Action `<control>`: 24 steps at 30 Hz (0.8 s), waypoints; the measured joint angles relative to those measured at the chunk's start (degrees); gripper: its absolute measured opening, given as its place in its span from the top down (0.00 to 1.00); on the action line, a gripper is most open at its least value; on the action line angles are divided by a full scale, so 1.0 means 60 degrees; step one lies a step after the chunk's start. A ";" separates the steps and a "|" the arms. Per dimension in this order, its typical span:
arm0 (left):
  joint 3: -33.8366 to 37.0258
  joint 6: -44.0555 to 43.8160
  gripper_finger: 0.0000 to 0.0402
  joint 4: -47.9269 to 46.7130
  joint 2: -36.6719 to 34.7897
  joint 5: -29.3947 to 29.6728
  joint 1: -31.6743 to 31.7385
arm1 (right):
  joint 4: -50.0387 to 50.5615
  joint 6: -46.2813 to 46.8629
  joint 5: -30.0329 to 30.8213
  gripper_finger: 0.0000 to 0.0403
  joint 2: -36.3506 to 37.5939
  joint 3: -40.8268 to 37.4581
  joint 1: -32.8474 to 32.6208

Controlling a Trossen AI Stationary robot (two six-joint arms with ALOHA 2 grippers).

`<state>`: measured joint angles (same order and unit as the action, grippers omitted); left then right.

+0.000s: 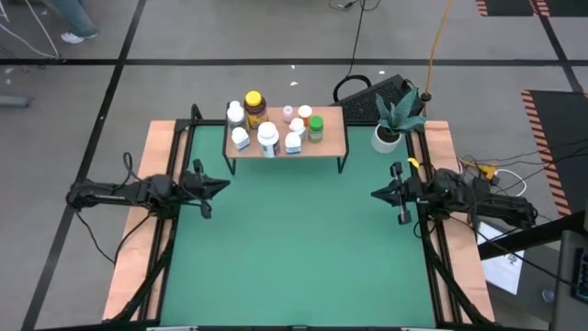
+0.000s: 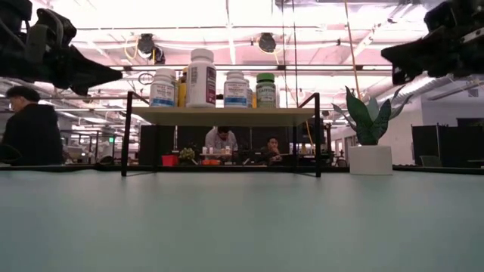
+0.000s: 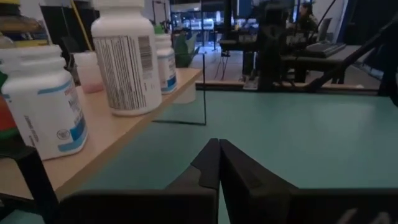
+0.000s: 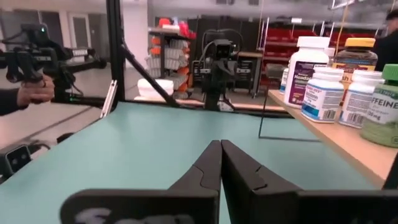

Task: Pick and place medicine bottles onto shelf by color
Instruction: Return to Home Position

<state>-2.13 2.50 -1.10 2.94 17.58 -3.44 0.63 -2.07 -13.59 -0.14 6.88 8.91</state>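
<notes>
Fingers of the left gripper were pressed together, empty, and those of the right gripper were closed the same way. Each gripper hung above its own side of the green bench, tips pointing inward at one another, well apart from the shelf.

All the medicine bottles stood on the shelf's light wood top, upright, long axes vertical and lids up. The amber bottle with its yellow lid stood at the back left, and the green bottle at the right end of the group, with white ones between. The shelf lay crosswise at the bench's far end, with a white plant pot just beside its right end.

Beyond the bench was a bright workroom, where a person in dark clothing sat at the left.
</notes>
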 joint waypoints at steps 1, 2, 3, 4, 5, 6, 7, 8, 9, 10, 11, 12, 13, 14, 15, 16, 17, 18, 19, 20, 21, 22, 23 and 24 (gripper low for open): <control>0.0000 -0.0003 0.98 0.0024 -0.0072 -0.0004 0.0000 | -0.0377 0.0058 -0.0001 1.00 -0.0001 -0.0217 0.0000; 0.0000 -0.0009 0.97 0.0088 -0.0092 -0.0006 0.0000 | -0.0838 0.0093 0.0001 1.00 -0.0004 -0.0431 0.0000; 0.0000 -0.0038 0.97 0.0145 -0.0088 -0.0069 0.0000 | -0.1171 0.0099 0.0004 1.00 0.0003 -0.0603 0.0000; 0.0000 -0.0061 0.96 0.0166 -0.0090 -0.0211 0.0000 | -0.1619 0.0092 0.0001 1.00 -0.0012 -0.0747 0.0002; 0.0000 -0.0104 0.96 0.0206 -0.0089 -0.0370 -0.0004 | -0.2122 0.0083 0.0002 1.00 -0.0011 -0.0880 0.0002; 0.0000 -0.0138 0.96 0.0221 -0.0086 -0.0505 -0.0004 | -0.2312 0.0084 0.0010 1.00 0.0016 -0.0957 0.0006; 0.0000 -0.0189 0.96 0.0214 -0.0072 -0.0586 -0.0004 | -0.2393 0.0083 0.0011 1.00 0.0006 -0.0952 0.0018; 0.0020 -0.0190 0.97 0.0216 -0.0065 -0.0638 -0.0004 | -0.2237 0.0094 0.0002 1.00 -0.0007 -0.0952 0.0018; 0.0074 -0.0193 0.98 0.0262 -0.0069 -0.0645 -0.0007 | -0.2207 0.0093 0.0004 1.00 -0.0018 -0.0955 0.0018; 0.0148 -0.0190 0.99 0.0461 -0.0063 -0.0647 -0.0004 | -0.2246 0.0093 0.0003 1.00 -0.0012 -0.0959 0.0018; 0.0248 -0.0157 0.99 0.0725 -0.0065 -0.0648 -0.0006 | -0.2280 0.0087 0.0002 1.00 0.0002 -0.0959 0.0018; 0.0259 -0.0108 0.99 0.0772 -0.0071 -0.0671 -0.0004 | -0.2284 0.0051 0.0001 1.00 -0.0012 -0.0962 0.0018; 0.0259 -0.0079 0.99 0.0792 -0.0052 -0.0691 -0.0004 | -0.2144 -0.0013 0.0001 1.00 -0.0035 -0.0963 0.0018; 0.0259 -0.0076 0.98 0.0803 -0.0043 -0.0727 -0.0004 | -0.2014 -0.0053 0.0001 1.00 -0.0044 -0.0964 0.0018; 0.0259 -0.0077 0.97 0.0817 -0.0043 -0.0766 -0.0004 | -0.1941 -0.0085 0.0001 1.00 -0.0045 -0.0970 0.0018; 0.0259 -0.0080 0.97 0.0872 -0.0043 -0.0776 -0.0004 | -0.1916 -0.0101 0.0001 1.00 -0.0049 -0.0970 0.0018; 0.0259 -0.0082 0.96 0.0907 -0.0043 -0.0779 -0.0004 | -0.1882 -0.0119 0.0001 1.00 -0.0073 -0.0970 0.0018; 0.0259 -0.0107 0.96 0.0897 -0.0043 -0.0780 -0.0004 | -0.1804 -0.0115 0.0001 1.00 -0.0091 -0.0973 0.0018; 0.0259 -0.0156 0.96 0.0874 -0.0043 -0.0779 -0.0004 | -0.1784 -0.0088 0.0002 1.00 -0.0102 -0.0978 0.0018; 0.0259 -0.0199 0.96 0.0863 -0.0043 -0.0779 -0.0004 | -0.1806 -0.0054 0.0001 1.00 -0.0099 -0.0979 0.0018; 0.0259 -0.0226 0.95 0.0867 -0.0043 -0.0779 -0.0004 | -0.1852 -0.0036 0.0001 1.00 -0.0095 -0.0981 0.0018; 0.0259 -0.0227 0.95 0.0867 -0.0043 -0.0779 -0.0004 | -0.1853 -0.0028 0.0001 1.00 -0.0095 -0.0981 0.0018; 0.0259 -0.0225 0.95 0.0866 -0.0043 -0.0779 -0.0004 | -0.1826 -0.0024 0.0001 1.00 -0.0098 -0.0981 0.0018; 0.0259 -0.0222 0.95 0.0865 -0.0043 -0.0779 -0.0004 | -0.1820 -0.0024 0.0001 1.00 -0.0098 -0.0985 0.0018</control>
<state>-0.58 1.17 4.09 2.68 12.91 -3.46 -10.29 -2.22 -13.58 -0.73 0.97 9.02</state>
